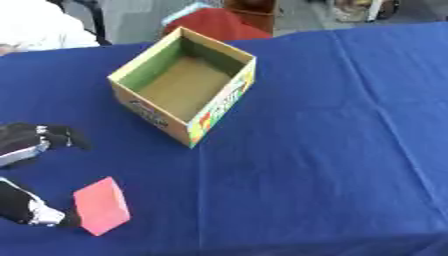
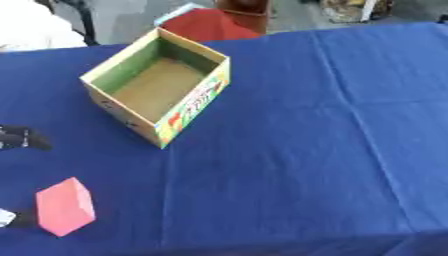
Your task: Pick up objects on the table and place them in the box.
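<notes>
A pink block (image 1: 101, 205) lies on the blue table (image 1: 324, 150) near the front left corner. My left hand (image 1: 26, 144) comes in from the left edge, spread open. Its upper fingers (image 1: 63, 136) stand well above the block, and a lower black and silver digit (image 1: 35, 211) reaches the block's left side, where it seems to touch. Nothing is grasped. The open cardboard box (image 1: 149, 116), green inside with a printed front wall, stands empty at the back left, about a hand's width beyond the block. My right hand shows in no view.
Folds run across the blue cloth to the right of the box. A person in white (image 1: 39, 27) and a red shape (image 1: 214, 25) sit beyond the far table edge. The table's front edge lies just below the block.
</notes>
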`<state>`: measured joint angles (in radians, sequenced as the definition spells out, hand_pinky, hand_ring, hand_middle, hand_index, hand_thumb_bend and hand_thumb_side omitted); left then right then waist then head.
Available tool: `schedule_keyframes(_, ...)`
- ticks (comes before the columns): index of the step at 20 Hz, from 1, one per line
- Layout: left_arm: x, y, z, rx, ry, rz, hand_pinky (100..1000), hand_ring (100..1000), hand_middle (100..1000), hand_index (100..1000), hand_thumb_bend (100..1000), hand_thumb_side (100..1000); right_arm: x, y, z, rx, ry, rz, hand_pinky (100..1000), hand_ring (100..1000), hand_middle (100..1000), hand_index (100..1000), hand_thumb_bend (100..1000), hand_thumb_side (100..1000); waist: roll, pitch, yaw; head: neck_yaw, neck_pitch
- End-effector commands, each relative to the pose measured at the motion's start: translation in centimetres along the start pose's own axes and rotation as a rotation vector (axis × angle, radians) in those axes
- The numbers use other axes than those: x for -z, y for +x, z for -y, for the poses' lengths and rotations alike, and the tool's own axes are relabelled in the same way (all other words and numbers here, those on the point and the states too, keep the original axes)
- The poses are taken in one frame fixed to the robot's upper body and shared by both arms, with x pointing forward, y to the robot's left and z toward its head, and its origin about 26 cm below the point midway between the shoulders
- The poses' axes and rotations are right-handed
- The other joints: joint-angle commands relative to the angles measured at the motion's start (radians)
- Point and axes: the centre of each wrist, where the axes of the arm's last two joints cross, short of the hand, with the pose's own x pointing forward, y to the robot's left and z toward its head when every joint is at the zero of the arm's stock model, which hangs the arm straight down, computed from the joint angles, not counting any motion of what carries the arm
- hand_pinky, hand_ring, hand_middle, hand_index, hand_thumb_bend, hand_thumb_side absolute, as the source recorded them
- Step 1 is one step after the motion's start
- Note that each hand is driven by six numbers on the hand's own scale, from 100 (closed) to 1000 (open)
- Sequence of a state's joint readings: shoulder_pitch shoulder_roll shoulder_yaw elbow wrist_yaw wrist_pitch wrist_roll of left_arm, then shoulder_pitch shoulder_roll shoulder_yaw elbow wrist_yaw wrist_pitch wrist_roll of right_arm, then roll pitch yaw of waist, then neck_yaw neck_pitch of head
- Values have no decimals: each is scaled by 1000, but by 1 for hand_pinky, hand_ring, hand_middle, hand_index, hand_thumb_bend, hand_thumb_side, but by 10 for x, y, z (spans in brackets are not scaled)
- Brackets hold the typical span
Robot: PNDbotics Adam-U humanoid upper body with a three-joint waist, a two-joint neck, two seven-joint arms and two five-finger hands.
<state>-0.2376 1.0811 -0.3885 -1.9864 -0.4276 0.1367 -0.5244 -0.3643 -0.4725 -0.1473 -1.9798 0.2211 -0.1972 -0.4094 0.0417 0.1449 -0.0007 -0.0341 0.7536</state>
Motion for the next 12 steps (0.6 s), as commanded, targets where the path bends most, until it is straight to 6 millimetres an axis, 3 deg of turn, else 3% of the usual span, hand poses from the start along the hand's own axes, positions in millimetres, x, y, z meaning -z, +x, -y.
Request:
schedule_keyframes(1,-4,2,-5,10,-12,-30,820,873,857,921,634,450,9,7,5,-11,3,44,694,755,859,785,100,993,1,-13,-1,3,6)
schedule_keyframes(4,-3,2,-2,-22,-34,-37,825,880,863,933,608,402,10,7,5,-10,3,45,694,755,859,785,100,993,3,-14,-1,3,7)
schedule_keyframes(12,0,4,8,-112,-98,-72,831,888,867,939,646,417,10,7,4,-6,3,43,693,755,860,784,100,993,9,-15,-7,10,7)
